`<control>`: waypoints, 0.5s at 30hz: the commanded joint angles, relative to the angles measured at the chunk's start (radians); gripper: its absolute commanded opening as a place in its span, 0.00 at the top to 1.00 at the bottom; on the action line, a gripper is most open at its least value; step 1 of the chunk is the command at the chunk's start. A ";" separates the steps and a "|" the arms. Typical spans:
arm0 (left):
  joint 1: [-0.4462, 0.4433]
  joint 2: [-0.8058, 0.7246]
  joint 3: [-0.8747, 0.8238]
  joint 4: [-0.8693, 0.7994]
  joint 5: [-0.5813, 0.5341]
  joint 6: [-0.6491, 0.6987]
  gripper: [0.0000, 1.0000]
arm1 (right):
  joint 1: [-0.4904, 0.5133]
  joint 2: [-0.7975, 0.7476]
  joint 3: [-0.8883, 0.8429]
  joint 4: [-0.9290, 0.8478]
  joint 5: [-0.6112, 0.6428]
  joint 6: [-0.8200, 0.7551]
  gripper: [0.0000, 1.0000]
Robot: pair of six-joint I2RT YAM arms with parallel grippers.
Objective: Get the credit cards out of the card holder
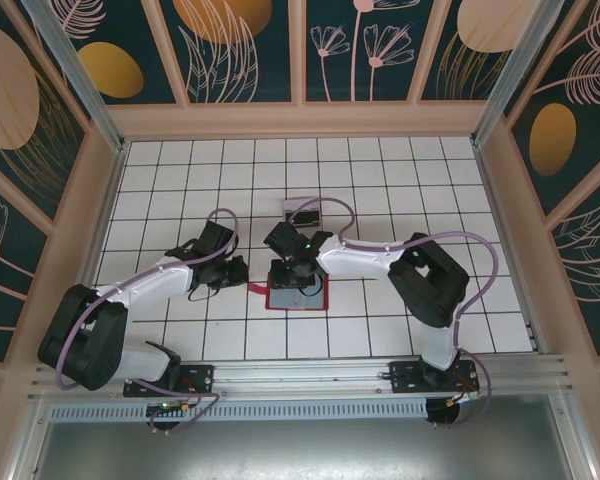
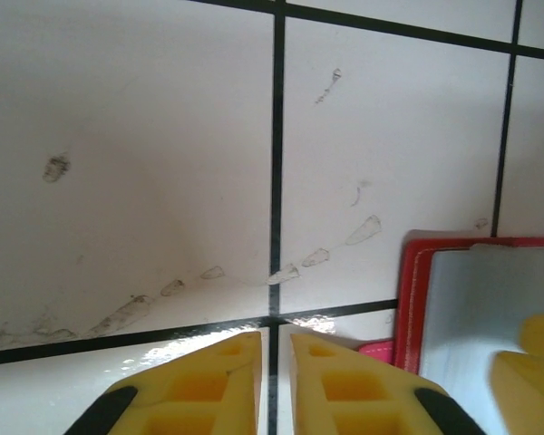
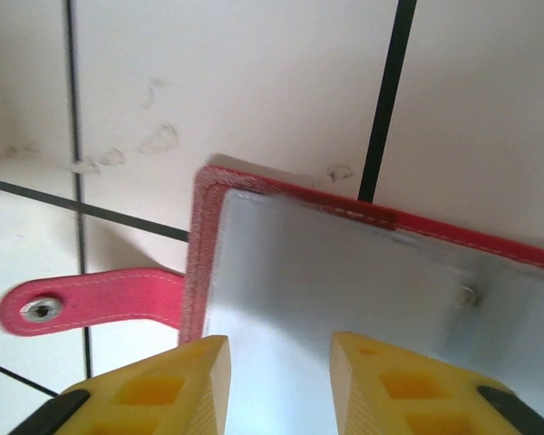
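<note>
On white tiles (image 1: 380, 170) the card holder (image 1: 300, 302) lies crosswise, tab (image 3: 91, 299) leftward (left pincer (image 2: 272, 349) barely apart, right pincer (image 3: 279, 349) wider)

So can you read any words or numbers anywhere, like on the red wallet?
None can be read.
The red card holder: plain grey inside with red stitched edging, no lettering.
Its tab: just a metal snap, no writing.
The small box farther back on the table: too small to tell.
The wall panels: leaf and flower drawings, no words.
</note>
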 commanded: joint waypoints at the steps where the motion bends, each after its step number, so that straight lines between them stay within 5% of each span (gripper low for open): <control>1: 0.007 0.008 0.039 -0.043 -0.110 0.017 0.74 | -0.011 -0.091 0.003 -0.028 0.091 -0.037 0.60; 4: 0.007 0.006 0.052 -0.040 -0.180 0.025 0.49 | -0.059 -0.132 -0.039 -0.028 0.130 -0.070 0.47; 6: 0.007 0.003 0.060 -0.040 -0.239 0.026 0.25 | -0.101 -0.160 -0.071 -0.030 0.155 -0.099 0.31; 9: 0.007 0.002 0.079 -0.044 -0.315 0.027 0.02 | -0.166 -0.213 -0.123 -0.019 0.202 -0.149 0.02; 15: 0.010 0.010 0.101 -0.024 -0.512 0.058 0.02 | -0.321 -0.298 -0.234 0.024 0.301 -0.287 0.01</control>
